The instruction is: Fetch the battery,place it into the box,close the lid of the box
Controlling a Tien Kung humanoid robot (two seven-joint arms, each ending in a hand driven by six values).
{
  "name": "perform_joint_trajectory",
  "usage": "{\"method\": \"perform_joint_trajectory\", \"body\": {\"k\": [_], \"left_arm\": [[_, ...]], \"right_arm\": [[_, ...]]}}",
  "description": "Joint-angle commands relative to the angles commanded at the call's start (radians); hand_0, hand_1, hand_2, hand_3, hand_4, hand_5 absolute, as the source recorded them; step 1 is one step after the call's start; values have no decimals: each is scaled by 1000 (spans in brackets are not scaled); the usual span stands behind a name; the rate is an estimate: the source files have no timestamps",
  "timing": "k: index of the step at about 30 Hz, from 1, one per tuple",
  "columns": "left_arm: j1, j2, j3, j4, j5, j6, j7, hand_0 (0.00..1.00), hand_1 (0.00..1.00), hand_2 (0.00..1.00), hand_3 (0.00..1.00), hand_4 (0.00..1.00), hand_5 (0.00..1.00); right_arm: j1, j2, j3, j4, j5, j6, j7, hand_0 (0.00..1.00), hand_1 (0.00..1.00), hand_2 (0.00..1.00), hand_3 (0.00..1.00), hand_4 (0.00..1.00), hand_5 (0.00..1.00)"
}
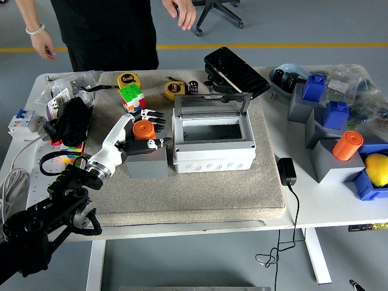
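Observation:
An orange cylinder battery stands in a grey block holder on the beige mat, left of the box. The grey-white box is open, its clear lid standing up at the back, and its inside is empty. My left hand reaches in from the lower left and its fingers are open around the battery, thumb in front and fingers behind. The right arm is not in view.
A person in black stands at the far side, hands clear of the table. A coloured cube, two yellow tape measures, a black tray lie behind. Grey blocks with blue parts and a second orange cylinder sit at right.

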Motion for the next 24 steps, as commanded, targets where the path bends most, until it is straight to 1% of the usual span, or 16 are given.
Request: {"method": "perform_joint_trajectory", "body": {"k": [5, 6, 11, 12, 17, 18, 23, 24], "left_arm": [[-5, -5, 7, 6, -20, -4, -3, 410, 429, 452, 459, 974, 2], [-6, -6, 8, 6, -22, -4, -3, 323, 327, 303, 259, 817, 2], [-16, -15, 15, 13, -32, -7, -2, 323, 327, 303, 259, 817, 2], [-17, -16, 16, 13, -32, -7, -1, 286, 265, 220, 178, 576, 2], [-23, -23, 21, 20, -30, -9, 2, 286, 265, 220, 178, 576, 2], [-24, -25, 22, 21, -29, -10, 3, 263, 240, 186, 169, 413, 2], [-28, -29, 23, 25, -31, -12, 6, 263, 240, 186, 169, 413, 2], [-28, -29, 22, 25, -31, -13, 7, 256, 222, 169, 170, 342, 2]], "right_arm": [[1, 0, 3, 1, -3, -1, 2, 660, 640, 648, 540, 888, 435], [1, 0, 3, 1, -2, -2, 2, 659, 640, 649, 540, 888, 435], [2, -1, 1, 0, 1, -2, 2, 659, 640, 649, 540, 888, 435], [2, -1, 1, 0, 1, -2, 2, 659, 640, 649, 539, 888, 434], [3, 0, 2, 1, -1, -3, 6, 659, 640, 649, 539, 888, 434], [3, 0, 2, 1, -1, -4, 6, 659, 640, 648, 539, 887, 436], [3, 0, 0, 1, 1, -4, 8, 659, 640, 648, 539, 887, 436], [3, 0, 0, 0, 2, -4, 8, 659, 640, 648, 539, 887, 436]]}}
